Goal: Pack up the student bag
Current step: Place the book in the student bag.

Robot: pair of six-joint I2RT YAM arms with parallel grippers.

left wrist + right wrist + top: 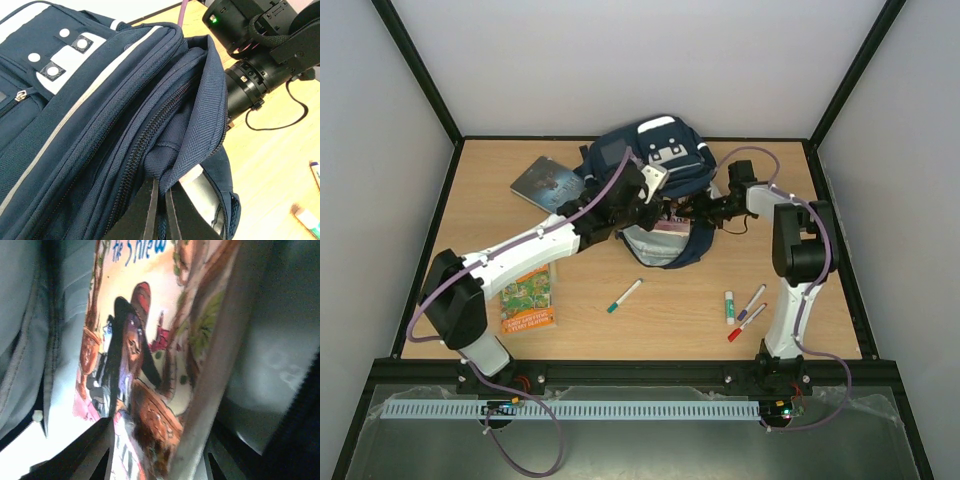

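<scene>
The student bag (pixel 655 160), navy with white stripes and a grey-white patch, lies at the back middle of the table with its mouth toward me. My left gripper (pixel 655 205) is shut on the fabric edge of the bag (pixel 100 125), and its fingertips (pixel 161 200) pinch the rim of the open compartment. My right gripper (pixel 682 212) reaches into the mouth from the right. In the right wrist view a picture book (pixel 145 340) stands inside the pale lining, between the spread fingers of my right gripper (pixel 160 460), which are wider apart than the book is thick.
A dark book (pixel 542 182) lies left of the bag. An orange book (pixel 528 300) is near the left arm's base. A green-capped marker (pixel 625 296) lies mid-table, and a glue stick with two markers (pixel 745 310) lies by the right arm. Black frame posts edge the table.
</scene>
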